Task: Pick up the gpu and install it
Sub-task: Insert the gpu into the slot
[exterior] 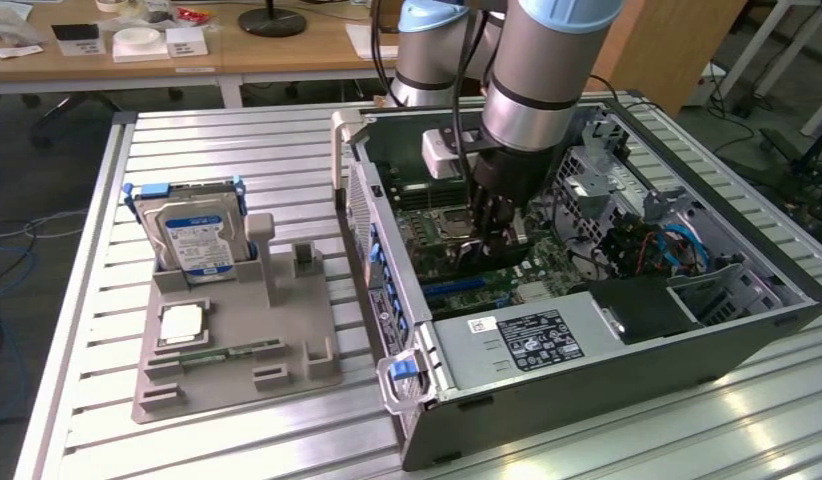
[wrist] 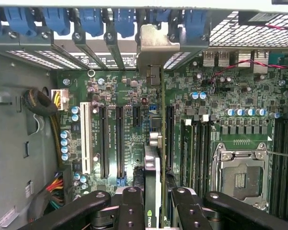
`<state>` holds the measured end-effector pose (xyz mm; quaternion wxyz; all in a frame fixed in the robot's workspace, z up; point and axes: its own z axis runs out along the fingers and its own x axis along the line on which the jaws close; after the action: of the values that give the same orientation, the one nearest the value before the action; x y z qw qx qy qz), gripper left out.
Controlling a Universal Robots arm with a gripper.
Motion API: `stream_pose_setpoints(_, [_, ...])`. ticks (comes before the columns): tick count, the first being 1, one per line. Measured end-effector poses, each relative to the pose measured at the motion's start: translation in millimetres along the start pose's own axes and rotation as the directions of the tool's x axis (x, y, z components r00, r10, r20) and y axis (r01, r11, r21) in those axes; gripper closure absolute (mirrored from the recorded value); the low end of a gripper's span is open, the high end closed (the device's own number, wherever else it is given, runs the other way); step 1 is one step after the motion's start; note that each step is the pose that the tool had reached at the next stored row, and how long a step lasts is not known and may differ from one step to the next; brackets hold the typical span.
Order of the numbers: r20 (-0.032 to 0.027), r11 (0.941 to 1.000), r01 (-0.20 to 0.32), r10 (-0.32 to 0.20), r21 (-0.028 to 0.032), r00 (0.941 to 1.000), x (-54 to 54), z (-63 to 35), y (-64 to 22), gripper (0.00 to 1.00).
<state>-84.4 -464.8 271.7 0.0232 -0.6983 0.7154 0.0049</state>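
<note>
Gripping the gpu (wrist: 155, 158) edge-on, gripper (wrist: 158, 203) jaws clenched on it, above the motherboard (wrist: 125, 100) inside the computer case (exterior: 731, 330).

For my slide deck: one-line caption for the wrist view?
Gripper holds the gpu edge-on above the motherboard slots inside the open computer case.

exterior: high, angled down, whole computer case (exterior: 598, 300) | wrist: close, straight down | shared: motherboard (wrist: 134, 124)
</note>
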Motion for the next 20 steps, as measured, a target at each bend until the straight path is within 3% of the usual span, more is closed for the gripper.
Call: stream_pose_setpoints(20, [0.0000, 1.0000, 0.000, 0.000, 0.0000, 1.0000, 0.2, 3.1, 6.8, 0.73])
